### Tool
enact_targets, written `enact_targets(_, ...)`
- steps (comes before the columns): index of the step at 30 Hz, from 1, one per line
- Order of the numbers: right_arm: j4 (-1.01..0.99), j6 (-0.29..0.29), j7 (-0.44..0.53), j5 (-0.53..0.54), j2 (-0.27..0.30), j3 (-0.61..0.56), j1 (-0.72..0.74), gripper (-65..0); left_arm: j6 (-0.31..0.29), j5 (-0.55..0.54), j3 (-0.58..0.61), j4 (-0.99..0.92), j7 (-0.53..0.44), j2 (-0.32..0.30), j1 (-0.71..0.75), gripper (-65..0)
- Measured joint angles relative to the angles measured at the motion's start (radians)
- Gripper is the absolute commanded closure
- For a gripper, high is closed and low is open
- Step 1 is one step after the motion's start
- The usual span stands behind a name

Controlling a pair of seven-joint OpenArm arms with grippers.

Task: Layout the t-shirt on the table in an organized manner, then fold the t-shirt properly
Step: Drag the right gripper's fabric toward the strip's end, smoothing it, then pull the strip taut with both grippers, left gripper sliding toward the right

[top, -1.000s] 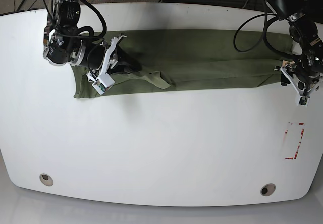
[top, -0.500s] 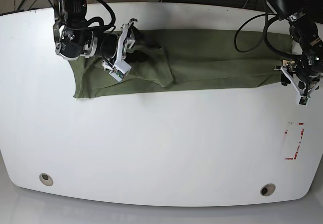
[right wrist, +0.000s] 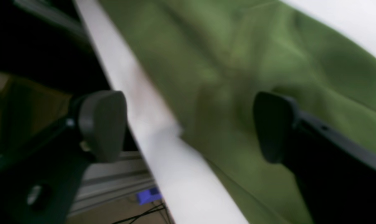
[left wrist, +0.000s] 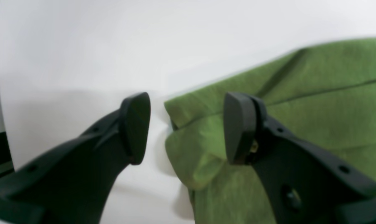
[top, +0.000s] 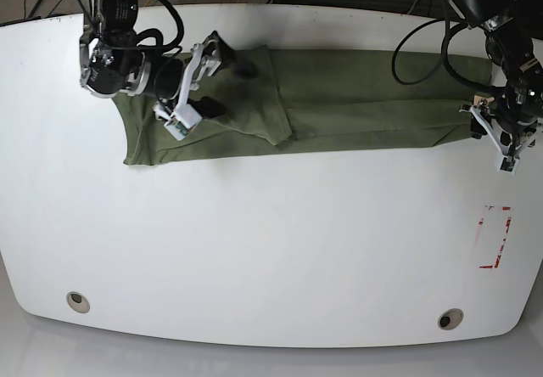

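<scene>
A plain olive-green t-shirt (top: 356, 97) lies on a glossy white table (top: 271, 250) bearing a red tape mark (top: 495, 237).

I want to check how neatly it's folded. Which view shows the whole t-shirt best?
The base view: the t-shirt lies as one long folded band across the table. The left wrist view gives just one corner, and the right wrist view a blurred patch near the table's edge.

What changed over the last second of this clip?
The right gripper carried a flap of the t-shirt from its near edge toward the table's far side, then opened and let it drop, folded over. The left gripper stayed open at the shirt's other end; the rest of the shirt did not shift.
</scene>
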Motion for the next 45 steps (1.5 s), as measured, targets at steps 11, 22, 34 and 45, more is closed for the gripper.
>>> enact_targets(11, 0.0, -0.004, 0.003, -0.285, -0.069, 0.1, 0.003, -7.0, 0.001, -0.05, -0.048, 0.134, -0.011, 0.042, 0.114, -30.4)
enact_targets(22, -0.008, 0.0, 0.167, -0.597, -0.141, 0.085, -0.02, -12.4, 0.005, 0.006, -0.064, -0.01, -0.084, 0.075, 0.137, -20.3)
enact_targets(34, -0.286, 0.016, 0.528, -0.848, -0.164, 0.097, 0.006, -12.2, 0.012, 0.043, 0.046, -0.121, -0.147, 0.059, 0.085, -20.3)
enact_targets(45, -0.535, 0.048, 0.724, -0.798, -0.1, 0.243, 0.093, -12.2, 0.008, 0.016, 0.138, -0.264, -0.2, 0.055, -0.044, -20.3)
